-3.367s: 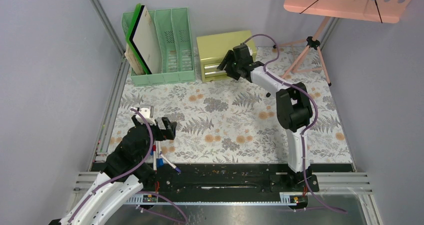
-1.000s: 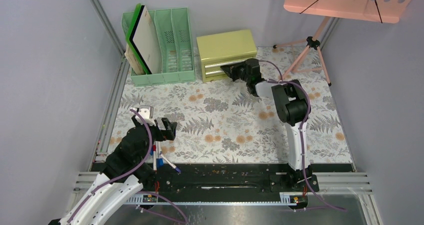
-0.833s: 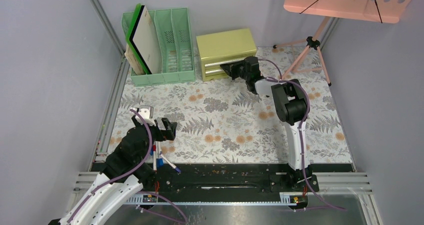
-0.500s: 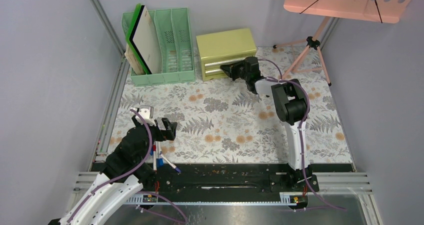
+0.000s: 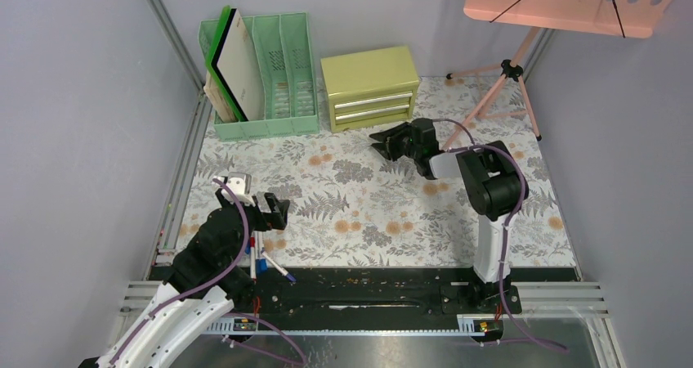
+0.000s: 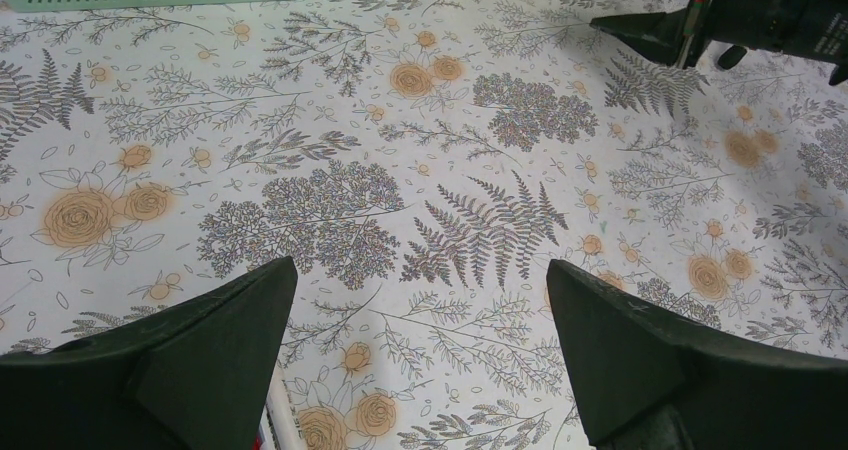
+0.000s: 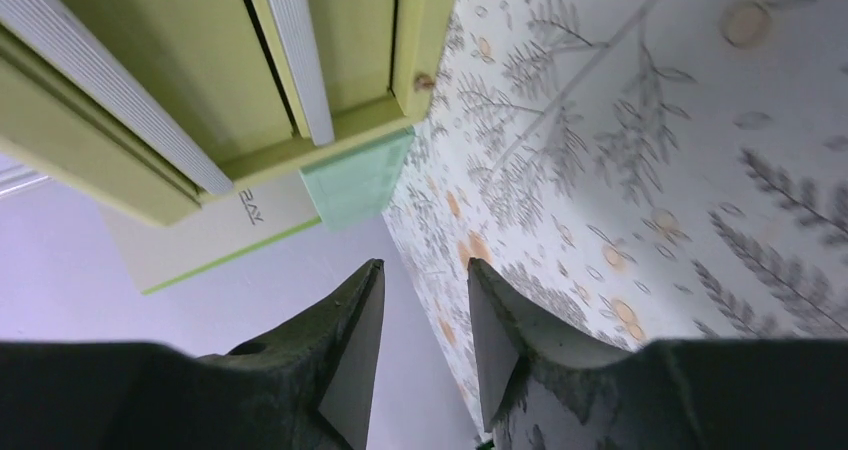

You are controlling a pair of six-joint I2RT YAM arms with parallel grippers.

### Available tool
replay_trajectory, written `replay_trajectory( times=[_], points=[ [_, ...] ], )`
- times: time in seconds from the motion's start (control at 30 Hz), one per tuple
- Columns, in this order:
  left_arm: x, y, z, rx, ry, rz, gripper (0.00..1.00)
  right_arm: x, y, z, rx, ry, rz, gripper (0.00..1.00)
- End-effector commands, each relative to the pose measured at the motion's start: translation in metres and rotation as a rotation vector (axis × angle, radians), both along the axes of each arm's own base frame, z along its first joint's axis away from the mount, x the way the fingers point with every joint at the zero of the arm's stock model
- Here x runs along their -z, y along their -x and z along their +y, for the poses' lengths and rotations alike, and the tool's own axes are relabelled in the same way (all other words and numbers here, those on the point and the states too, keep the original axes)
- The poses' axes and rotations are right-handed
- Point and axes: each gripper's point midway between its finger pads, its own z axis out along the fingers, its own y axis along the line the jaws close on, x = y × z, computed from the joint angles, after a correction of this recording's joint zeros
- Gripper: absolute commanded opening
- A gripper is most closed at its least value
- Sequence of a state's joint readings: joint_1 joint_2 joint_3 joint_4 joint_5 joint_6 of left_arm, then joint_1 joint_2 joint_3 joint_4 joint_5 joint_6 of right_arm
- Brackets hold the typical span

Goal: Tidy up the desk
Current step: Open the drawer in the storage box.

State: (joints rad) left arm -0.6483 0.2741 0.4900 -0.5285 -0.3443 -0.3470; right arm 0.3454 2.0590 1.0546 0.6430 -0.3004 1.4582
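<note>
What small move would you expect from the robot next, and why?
Probably the right gripper should move back to the front of the drawer chest: it is opening, empty and close by. The right gripper hangs empty before the drawer chest, whose drawers look shut.

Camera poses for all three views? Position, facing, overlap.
Top: above and behind the bases, looking down on the desk; left claw and right claw both show.
Left wrist: low over the desk, facing its far side; own open fingers at bottom, right claw top right.
Right wrist: rolled sideways, facing the drawer chest; own fingers at bottom.
Shared: top and right wrist both see the drawer chest.
</note>
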Motion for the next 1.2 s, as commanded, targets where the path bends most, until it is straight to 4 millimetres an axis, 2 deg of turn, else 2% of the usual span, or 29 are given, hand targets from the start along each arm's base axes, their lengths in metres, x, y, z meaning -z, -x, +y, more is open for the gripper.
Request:
replay_trajectory(
  times=[0.0, 0.17, 0.3, 0.7, 0.97, 1.17],
  points=[
    [-0.018, -0.003, 0.0, -0.006, 0.029, -0.059, 0.99, -0.021, 0.014, -0.006, -0.024, 0.012, -0.117, 0.46],
    [-0.019, -0.003, -0.001, -0.003, 0.029, -0.06, 0.99, -0.005, 0.028, -0.01, -0.033, 0.011, -0.106, 0.54],
    [-0.019, -0.003, 0.0, -0.004, 0.03, -0.061, 0.99, 0.001, 0.026, -0.009, -0.033, 0.002, -0.101, 0.56],
    [-0.018, -0.003, -0.001, -0.001, 0.029, -0.059, 0.99, -0.011, -0.014, 0.015, -0.052, -0.032, -0.112, 0.52],
    [-0.018, -0.003, 0.0, -0.006, 0.03, -0.062, 0.99, -0.021, -0.049, 0.032, -0.056, -0.055, -0.108, 0.52],
    [-0.019, -0.003, 0.0, -0.005, 0.031, -0.066, 0.99, -0.009, -0.063, 0.038, -0.055, -0.057, -0.059, 0.53]
  ],
)
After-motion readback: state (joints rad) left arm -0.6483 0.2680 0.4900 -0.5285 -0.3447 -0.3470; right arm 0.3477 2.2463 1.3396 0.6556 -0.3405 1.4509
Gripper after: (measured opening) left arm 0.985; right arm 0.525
